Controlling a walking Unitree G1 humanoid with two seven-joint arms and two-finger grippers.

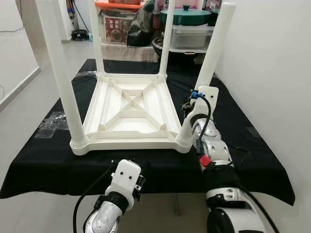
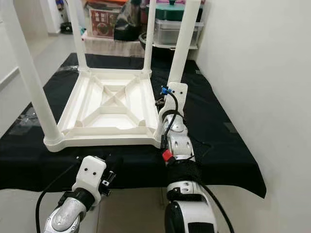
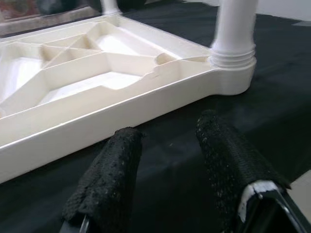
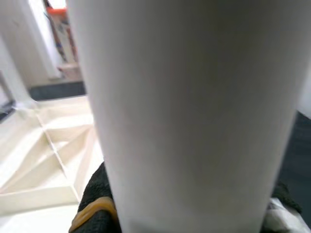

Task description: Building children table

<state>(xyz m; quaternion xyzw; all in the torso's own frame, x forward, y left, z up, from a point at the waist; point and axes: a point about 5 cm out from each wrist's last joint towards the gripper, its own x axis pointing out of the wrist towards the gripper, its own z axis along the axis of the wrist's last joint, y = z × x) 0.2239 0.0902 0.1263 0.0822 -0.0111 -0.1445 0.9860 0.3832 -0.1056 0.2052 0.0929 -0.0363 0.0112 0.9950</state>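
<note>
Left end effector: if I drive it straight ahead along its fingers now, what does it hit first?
Most likely the near side rail of the upturned white children's table, left of the corner leg. The left end effector is open, low over the black cloth; depth is hard to judge.

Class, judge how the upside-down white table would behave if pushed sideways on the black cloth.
The table looks like hollow ribbed plastic, so probably light and stiff. Its flat top on the cloth likely slides rather than tips, perhaps bunching the fabric.

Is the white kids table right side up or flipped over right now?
Flipped over. The table lies top-down on the black cloth, ribbed underside showing, its legs pointing up.
</note>
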